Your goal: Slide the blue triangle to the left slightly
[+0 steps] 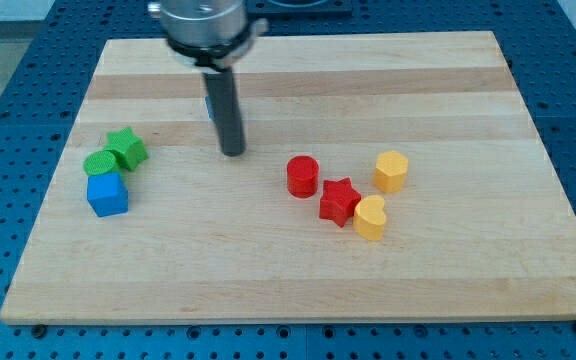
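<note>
1. Rod, not pincer — nothing here can open, close or grasp; my tip rests on the wooden board in the upper-left-centre of the frame.
2. Blue triangle shows only as a sliver at the rod's left edge, mostly hidden behind it.
3. At far left cluster a green star, green cylinder and blue cube — packed closely.
4. Right of centre: red cylinder, red star, yellow heart, yellow hexagonal block.

Wooden board, green star, blue cube, red star, yellow heart
</note>
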